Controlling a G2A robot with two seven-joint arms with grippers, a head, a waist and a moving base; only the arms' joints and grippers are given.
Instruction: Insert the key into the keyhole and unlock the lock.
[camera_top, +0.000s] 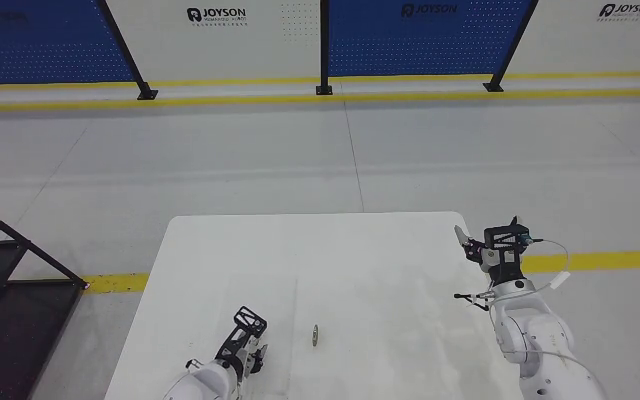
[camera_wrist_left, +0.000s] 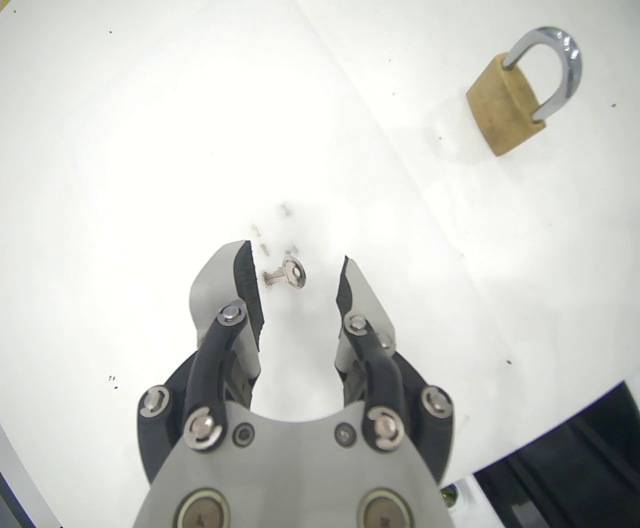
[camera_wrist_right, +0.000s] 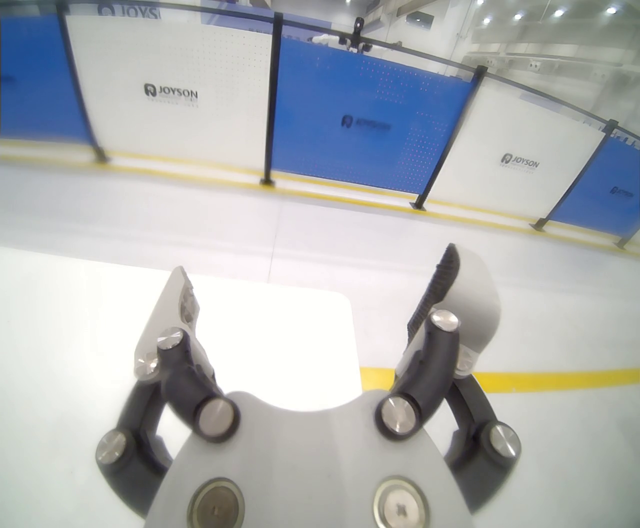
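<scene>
The table (camera_wrist_left: 125, 150) is washed out by glare from ceiling lamps (camera_wrist_right: 560, 11), and straight lines are bowed near edges.

You get a dark logo followed by 1 word in capitals, with a finer line beneath it, printed on the white barrier panels (camera_top: 215, 30) beyond the table. The blue barrier panels (camera_top: 430, 30) carry the same mark in a dark tone, faint against the blue. In the right wrist view it stands on 2 white and 2 blue panels; the finer line is too small to read.
</scene>
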